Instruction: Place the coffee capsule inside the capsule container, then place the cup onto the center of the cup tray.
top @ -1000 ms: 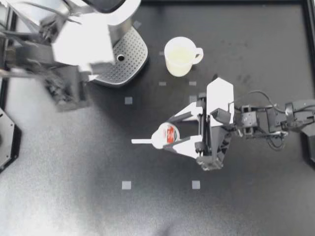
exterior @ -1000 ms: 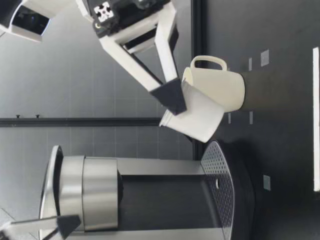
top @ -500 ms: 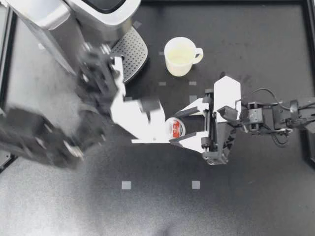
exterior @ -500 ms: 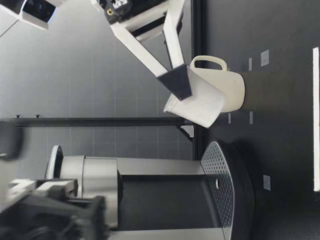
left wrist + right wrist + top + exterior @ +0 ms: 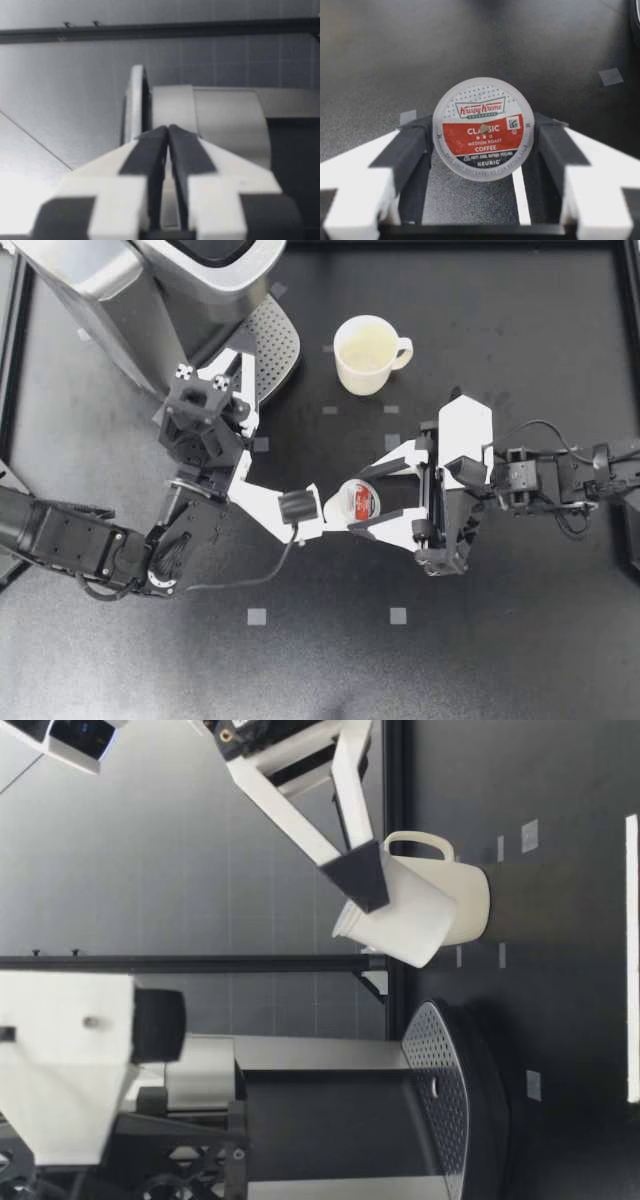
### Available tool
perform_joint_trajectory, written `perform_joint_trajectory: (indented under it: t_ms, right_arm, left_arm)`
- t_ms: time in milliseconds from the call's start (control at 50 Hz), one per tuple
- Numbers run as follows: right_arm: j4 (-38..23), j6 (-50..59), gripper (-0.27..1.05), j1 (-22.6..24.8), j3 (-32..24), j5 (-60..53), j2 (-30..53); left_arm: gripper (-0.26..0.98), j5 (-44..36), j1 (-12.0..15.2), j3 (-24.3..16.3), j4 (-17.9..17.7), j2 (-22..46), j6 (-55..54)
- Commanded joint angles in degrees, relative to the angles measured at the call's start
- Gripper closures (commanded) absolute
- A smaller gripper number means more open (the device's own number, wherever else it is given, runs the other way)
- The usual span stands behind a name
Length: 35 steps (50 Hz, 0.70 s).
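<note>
The coffee machine [image 5: 120, 280] has a brushed, satin metal shell, and its cup tray [image 5: 272, 340] is perforated metal with a duller sheen. The cup [image 5: 366, 356] looks like glossy cream ceramic. The coffee capsule [image 5: 483, 128] has a smooth printed lid on a matt white plastic body, and the tabletop [image 5: 500, 640] is matt black and finely grained.

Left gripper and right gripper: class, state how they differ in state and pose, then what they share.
My left gripper is shut on nothing; my right gripper is shut on the coffee capsule. The left's fingers meet; the right's stand apart. The left faces the coffee machine; the right faces the table. Both have white fingers with black pads.
</note>
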Motion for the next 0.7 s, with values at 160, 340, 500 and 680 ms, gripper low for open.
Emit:
perform_joint_trajectory:
  t_ms: [160,340,500,680]
  right_arm:
    - [0.0,0.2,0.27,-0.4,-0.6,-0.7,-1.7]
    - [0.0,0.3,0.27,-0.4,-0.7,-0.7,-1.8]
    - [0.0,0.3,0.27,-0.4,-0.7,-0.7,-2.0]
    - [0.0,0.2,0.27,-0.4,-0.8,-0.7,-2.0]
  left_arm:
    - [0.57,0.3,2.7,1.0,2.0,-1.4,-1.0]
    - [0.57,-0.2,4.4,1.6,2.3,-1.9,-1.1]
    - [0.57,-0.4,5.7,2.5,3.3,-2.8,-1.8]
    - [0.57,-0.5,6.7,2.7,4.7,-3.9,-1.8]
